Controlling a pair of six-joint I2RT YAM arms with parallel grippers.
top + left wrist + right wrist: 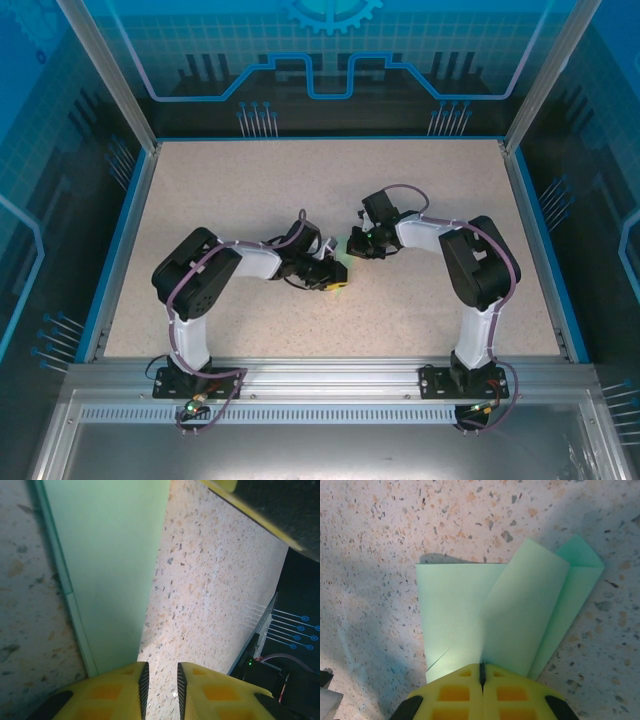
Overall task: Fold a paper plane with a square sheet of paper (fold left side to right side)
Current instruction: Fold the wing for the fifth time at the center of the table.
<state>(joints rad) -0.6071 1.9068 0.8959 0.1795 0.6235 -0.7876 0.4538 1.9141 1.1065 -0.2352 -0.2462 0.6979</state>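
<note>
The square sheet of paper [470, 610], part-folded, lies on the surface [380, 540] just ahead of your right tool [482, 672], which is fully closed at its near edge. Your left tool [160, 680] stands slightly parted and empty, with the paper alongside one finger. It looks thin, limp and slippery, so pinch a free edge.

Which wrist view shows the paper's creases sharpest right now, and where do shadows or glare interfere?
Right wrist view: the paper is crisp, creases clear, with a bright patch ahead of the right gripper and soft shadow across the table at left. Left wrist view: the paper looks close and slightly soft.
</note>
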